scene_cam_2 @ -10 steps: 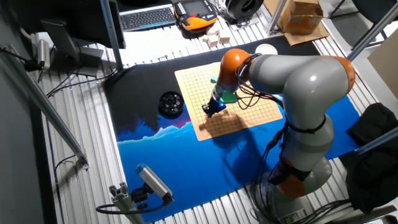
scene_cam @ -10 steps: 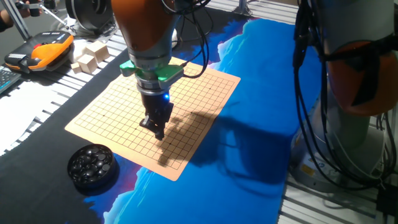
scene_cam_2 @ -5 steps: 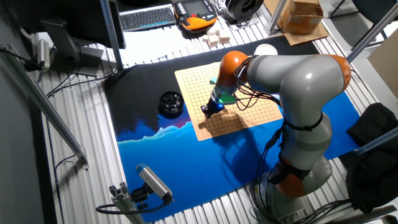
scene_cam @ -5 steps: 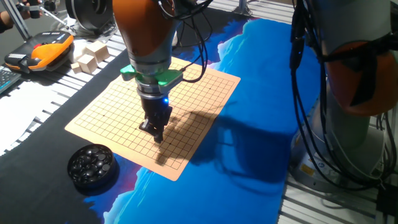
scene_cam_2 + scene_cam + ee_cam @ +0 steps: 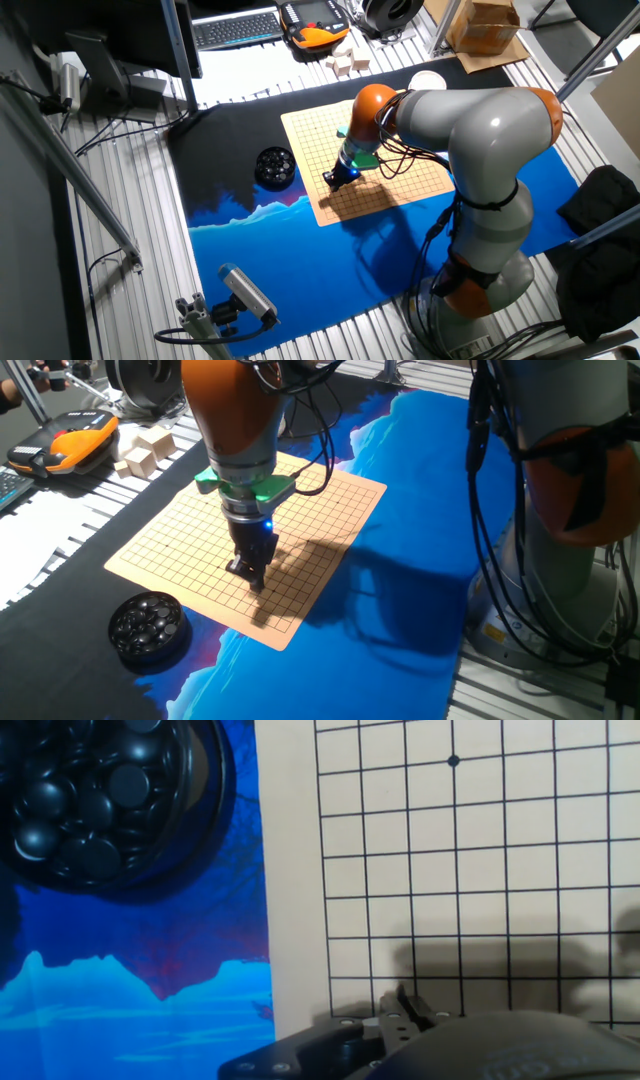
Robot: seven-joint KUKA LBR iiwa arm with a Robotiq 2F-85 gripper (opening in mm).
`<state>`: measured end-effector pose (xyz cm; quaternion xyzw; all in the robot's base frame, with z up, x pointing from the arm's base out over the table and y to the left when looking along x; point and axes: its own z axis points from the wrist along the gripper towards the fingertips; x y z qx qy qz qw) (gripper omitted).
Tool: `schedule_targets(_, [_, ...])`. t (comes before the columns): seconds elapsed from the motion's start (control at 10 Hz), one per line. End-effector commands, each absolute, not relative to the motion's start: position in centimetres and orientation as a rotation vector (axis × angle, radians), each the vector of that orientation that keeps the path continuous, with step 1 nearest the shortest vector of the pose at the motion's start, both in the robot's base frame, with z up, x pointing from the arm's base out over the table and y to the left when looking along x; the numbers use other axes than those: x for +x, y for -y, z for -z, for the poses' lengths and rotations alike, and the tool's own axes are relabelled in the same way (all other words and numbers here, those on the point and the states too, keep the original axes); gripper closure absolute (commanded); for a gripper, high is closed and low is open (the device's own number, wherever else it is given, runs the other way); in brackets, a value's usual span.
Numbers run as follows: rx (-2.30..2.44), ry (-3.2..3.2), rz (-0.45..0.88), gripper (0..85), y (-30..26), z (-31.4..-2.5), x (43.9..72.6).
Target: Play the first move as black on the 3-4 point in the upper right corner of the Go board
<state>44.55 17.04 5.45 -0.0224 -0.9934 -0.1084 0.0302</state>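
Your gripper (image 5: pixel 251 572) hangs low over the Go board (image 5: pixel 330 510), toward the edge nearest the bowl of stones (image 5: pixel 148 626), which sits off the board at about 8 o'clock, presumably within easy reach. The fingers look nearly closed, but I cannot tell whether they hold a black stone. No writing or brand is legible anywhere.

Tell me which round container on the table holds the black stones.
The black bowl beside the Go board, on the dark cloth, holds them. The white bowl sits beyond the board; its contents cannot be seen.
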Motion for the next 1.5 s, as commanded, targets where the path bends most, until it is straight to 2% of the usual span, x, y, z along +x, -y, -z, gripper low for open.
schedule_targets(0.0, [-0.066,3.062,0.334,85.0,-17.0,-5.3,44.5])
schedule_targets(1.4, [-0.065,3.070,0.333,85.0,-17.2,-3.8,43.2])
